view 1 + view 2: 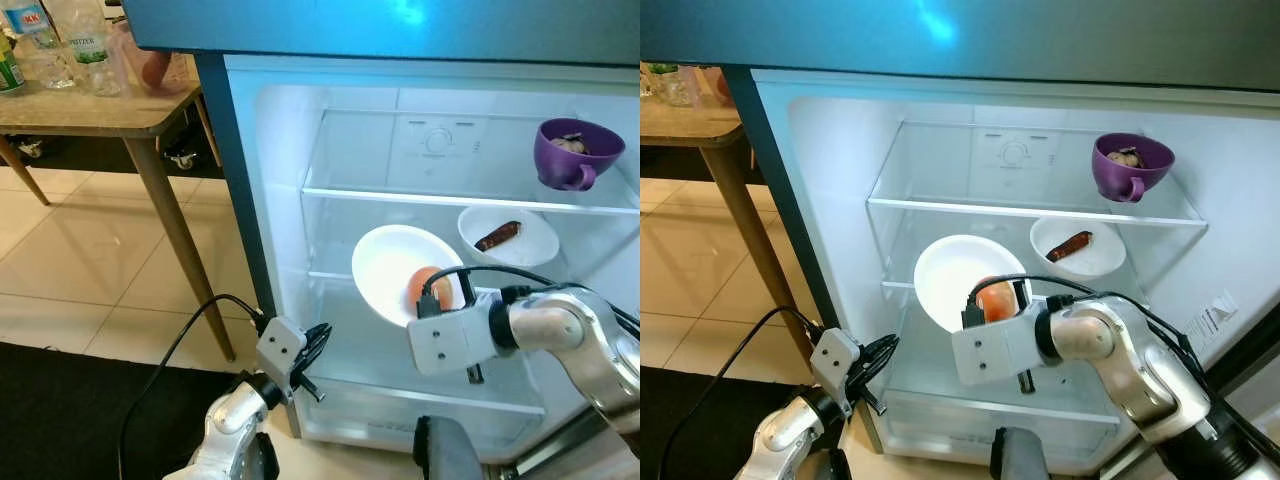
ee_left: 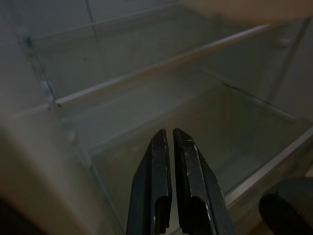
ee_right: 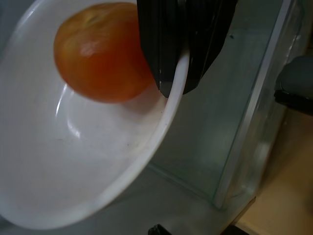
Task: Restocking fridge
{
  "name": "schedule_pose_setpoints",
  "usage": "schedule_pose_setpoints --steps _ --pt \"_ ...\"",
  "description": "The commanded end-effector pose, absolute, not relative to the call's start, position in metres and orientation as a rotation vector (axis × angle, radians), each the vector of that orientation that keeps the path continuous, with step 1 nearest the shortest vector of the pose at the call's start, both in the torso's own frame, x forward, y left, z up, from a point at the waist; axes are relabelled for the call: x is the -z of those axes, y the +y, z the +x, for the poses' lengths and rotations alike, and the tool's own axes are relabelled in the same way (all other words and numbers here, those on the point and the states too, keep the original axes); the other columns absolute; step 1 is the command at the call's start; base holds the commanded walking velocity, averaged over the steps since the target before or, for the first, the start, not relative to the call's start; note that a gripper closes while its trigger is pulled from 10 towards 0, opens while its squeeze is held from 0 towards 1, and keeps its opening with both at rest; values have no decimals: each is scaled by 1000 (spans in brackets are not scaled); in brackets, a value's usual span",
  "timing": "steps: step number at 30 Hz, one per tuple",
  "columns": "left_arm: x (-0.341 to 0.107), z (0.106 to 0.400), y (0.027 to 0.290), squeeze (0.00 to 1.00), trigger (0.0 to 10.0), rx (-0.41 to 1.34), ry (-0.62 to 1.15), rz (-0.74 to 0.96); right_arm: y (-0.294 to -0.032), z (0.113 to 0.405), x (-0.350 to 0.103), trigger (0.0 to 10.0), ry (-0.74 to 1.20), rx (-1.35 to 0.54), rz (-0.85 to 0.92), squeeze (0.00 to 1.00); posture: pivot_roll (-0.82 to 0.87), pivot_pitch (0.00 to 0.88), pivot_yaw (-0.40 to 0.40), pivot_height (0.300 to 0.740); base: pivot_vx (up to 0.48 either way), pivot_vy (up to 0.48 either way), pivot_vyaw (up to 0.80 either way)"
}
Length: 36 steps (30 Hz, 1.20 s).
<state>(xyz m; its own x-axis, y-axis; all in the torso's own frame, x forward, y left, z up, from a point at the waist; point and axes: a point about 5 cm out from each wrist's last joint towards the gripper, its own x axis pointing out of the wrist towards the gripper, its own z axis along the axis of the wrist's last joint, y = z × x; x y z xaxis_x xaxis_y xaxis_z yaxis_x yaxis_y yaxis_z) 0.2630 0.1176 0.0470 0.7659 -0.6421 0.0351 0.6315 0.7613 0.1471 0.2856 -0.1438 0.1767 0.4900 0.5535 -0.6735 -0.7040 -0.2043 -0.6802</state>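
Right wrist view: your right gripper [image 3: 173,73] pinches the bowl [image 3: 73,147] rim, tomato [image 3: 100,51] inside, tilted toward the fridge [image 1: 420,150] shelf, probably for placing. Left gripper [image 2: 171,181] closed, empty.

White bowl [image 1: 392,268] tilted steeply (rim pinched), orange tomato [image 1: 428,288] inside, before open fridge [image 1: 440,160] shelves
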Motion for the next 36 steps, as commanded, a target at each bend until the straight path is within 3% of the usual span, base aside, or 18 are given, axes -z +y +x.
schedule_pose_setpoints --steps 1,17,36 --pt "-47 263 119 0 10000 678 -80 119 -142 290 -177 10000 132 -1137 -1372 0 -94 28 14 443 0 0 0" --pt "-49 261 111 0 10000 664 -89 84 -134 351 -173 10000 129 -1101 -1588 0 -92 54 2 443 0 0 0" --pt "-52 260 110 0 10000 660 -99 84 -110 383 -180 10000 42 -1032 -1625 0 -82 65 -7 443 0 0 0"
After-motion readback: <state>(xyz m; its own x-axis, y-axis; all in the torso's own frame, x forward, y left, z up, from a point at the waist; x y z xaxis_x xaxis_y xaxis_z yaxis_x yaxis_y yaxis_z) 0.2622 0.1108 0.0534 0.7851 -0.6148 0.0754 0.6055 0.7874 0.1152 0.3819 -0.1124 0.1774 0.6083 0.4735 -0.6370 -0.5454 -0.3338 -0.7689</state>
